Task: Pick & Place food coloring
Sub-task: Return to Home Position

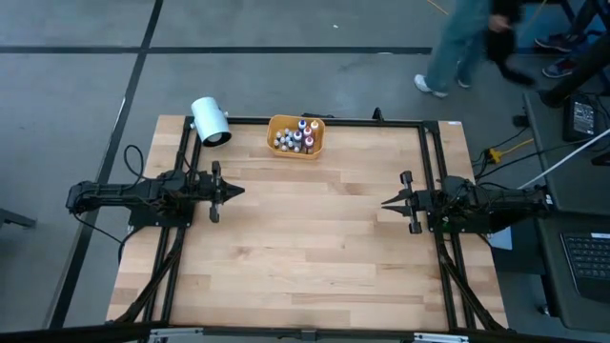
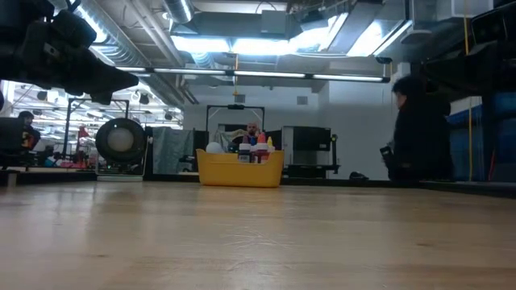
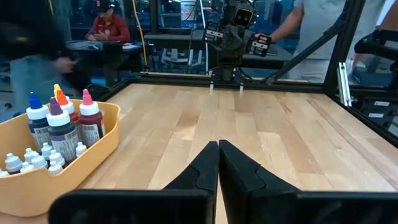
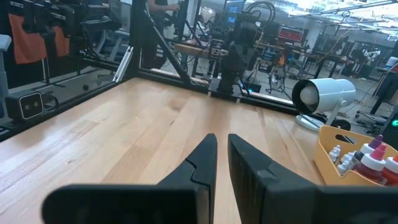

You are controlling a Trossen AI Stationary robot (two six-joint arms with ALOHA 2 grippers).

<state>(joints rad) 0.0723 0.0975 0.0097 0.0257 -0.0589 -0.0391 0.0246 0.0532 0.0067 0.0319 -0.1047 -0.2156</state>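
The food coloring bottles (image 1: 296, 137) stand in a yellow-orange bin (image 1: 276, 127) at the table's far edge. Their caps are white, red, blue, purple and orange. In the left wrist view taller bottles (image 3: 65, 121) stand behind tiny white-capped ones (image 3: 37, 158). The low view shows their caps (image 2: 256, 147) above the bin's rim. My left gripper (image 1: 235, 191) (image 3: 218, 145) hovers shut over the table's left side, pointing right. My right gripper (image 1: 386, 202) (image 4: 222, 137) hovers slightly open over the right side, pointing left. Both are nearer than the bin and well apart from it.
A big white cylinder (image 1: 211, 121) lies at the far edge, left of the bin (image 4: 348, 158), and also shows in the right wrist view (image 4: 323, 93). A black frame rail (image 1: 381, 121) runs along the table's edges. People move in the room beyond. Bare wood (image 1: 305, 238) lies between the grippers.
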